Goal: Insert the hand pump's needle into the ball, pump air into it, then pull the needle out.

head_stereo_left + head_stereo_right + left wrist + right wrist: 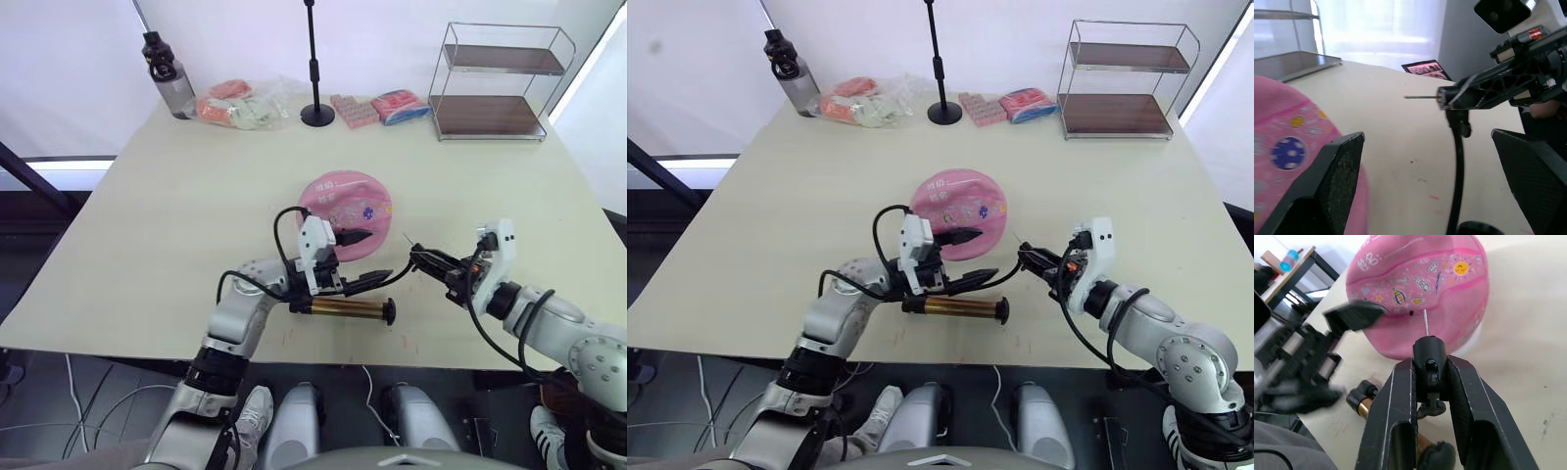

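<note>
The pink ball (pixel 345 201) sits partly flattened in the middle of the table. The hand pump (pixel 343 310) lies on the table near the front edge, its bronze barrel just below my left wrist. My left gripper (pixel 364 258) is open, one finger by the ball's near side and the other above the pump's black hose (pixel 1457 161). My right gripper (pixel 1429 363) is shut on the black fitting of the needle (pixel 1425 323). The needle points at the ball (pixel 1420 289) near a small dark hole. In the left wrist view the needle (pixel 1422 97) hangs in the air, apart from the ball.
A dark bottle (pixel 167 83), bagged items (pixel 240 106), a black microphone stand (pixel 315 64) and snack packets (pixel 377 108) line the far edge. A wire shelf (pixel 500 83) stands at the far right.
</note>
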Robot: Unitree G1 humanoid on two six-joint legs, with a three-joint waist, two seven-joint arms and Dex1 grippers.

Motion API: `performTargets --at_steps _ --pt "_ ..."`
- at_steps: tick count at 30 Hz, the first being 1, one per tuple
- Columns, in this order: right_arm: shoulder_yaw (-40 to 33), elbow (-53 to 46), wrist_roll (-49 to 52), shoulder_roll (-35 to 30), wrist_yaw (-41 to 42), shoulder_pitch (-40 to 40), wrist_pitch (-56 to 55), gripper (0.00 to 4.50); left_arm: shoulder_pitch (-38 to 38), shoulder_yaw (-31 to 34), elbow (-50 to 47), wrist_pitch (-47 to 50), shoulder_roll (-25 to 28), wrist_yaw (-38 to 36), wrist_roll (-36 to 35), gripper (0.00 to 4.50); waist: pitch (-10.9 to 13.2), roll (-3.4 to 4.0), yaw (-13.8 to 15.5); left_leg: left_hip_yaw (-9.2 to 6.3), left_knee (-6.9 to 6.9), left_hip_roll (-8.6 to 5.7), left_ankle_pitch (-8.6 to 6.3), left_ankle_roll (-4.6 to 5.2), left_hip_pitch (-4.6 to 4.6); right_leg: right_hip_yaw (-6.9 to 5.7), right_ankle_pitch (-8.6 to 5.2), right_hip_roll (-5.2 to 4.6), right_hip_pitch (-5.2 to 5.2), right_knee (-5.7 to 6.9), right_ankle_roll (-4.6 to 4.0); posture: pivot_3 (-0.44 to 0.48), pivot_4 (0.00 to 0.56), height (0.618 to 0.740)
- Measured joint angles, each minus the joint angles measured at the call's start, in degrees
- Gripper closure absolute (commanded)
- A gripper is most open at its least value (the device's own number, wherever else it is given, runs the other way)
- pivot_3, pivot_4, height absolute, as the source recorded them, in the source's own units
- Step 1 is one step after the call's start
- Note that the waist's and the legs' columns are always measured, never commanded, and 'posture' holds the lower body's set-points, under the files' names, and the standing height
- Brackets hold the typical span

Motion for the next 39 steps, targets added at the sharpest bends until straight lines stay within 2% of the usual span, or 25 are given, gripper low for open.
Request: performTargets --at_steps 3,10,16,19,29,33,39 --pt "-2.6 0.0 -1.5 -4.7 5.0 0.8 -0.1 4.15 -0.2 4.3 -2.7 2.0 3.1 1.0 -1.8 0.09 0.0 0.0 0.0 0.02 0.0 0.0 0.0 0.0 0.0 0.0 0.0 -0.01 0.01 -0.05 0.01 0.0 0.15 0.74" --pt "-3.4 0.1 -8.7 -10.6 17.6 2.2 -4.6 4.15 -0.4 8.1 -3.4 2.8 5.1 3.2 -3.2 0.09 0.0 -0.02 0.1 0.0 -0.04 0.0 0.0 0.0 -0.02 -0.03 -0.01 0.01 0.01 -0.14 0.02 0.0 0.15 0.74" --pt "0.4 0.4 -22.6 -11.4 31.4 5.0 -19.2 4.15 -5.4 12.3 -0.4 1.3 6.2 9.3 -0.9 0.09 0.1 -0.08 0.2 -0.02 -0.02 -0.01 0.0 0.0 -0.03 -0.07 0.0 0.02 0.03 -0.16 0.07 0.0 0.15 0.74" --pt "1.6 1.6 -27.3 -10.4 34.7 6.0 -24.6 4.15 -6.5 12.3 1.6 0.7 7.2 10.0 0.5 0.09 0.1 -0.11 0.1 0.0 -0.03 -0.02 0.0 0.0 -0.03 -0.06 0.11 0.03 0.02 -0.19 0.25 0.0 0.15 0.74" --pt "2.7 2.4 -32.1 -6.9 36.9 7.0 -31.1 4.15 -12.6 9.4 13.9 -0.5 11.3 5.6 4.8 0.09 0.1 -0.17 0.3 0.0 -0.02 -0.02 0.0 -0.01 -0.03 -0.08 0.12 0.02 0.03 -0.17 0.24 0.0 0.15 0.74" --pt "2.7 2.4 -32.6 -5.9 36.9 7.4 -31.5 4.15 -17.3 5.9 21.0 -2.0 11.2 1.7 7.3 0.09 0.1 -0.18 0.5 -0.02 -0.02 -0.02 0.0 -0.01 -0.04 -0.1 0.13 0.04 0.03 -0.16 0.22 0.0 0.15 0.74" --pt "2.7 2.2 -33.0 -5.1 36.9 7.4 -32.2 4.15 -23.5 3.5 30.9 -5.0 9.5 -0.3 10.7 0.09 0.1 -0.19 0.4 -0.01 -0.01 -0.02 0.0 -0.01 -0.04 -0.09 0.13 0.04 0.03 -0.14 0.24 0.0 0.15 0.74"
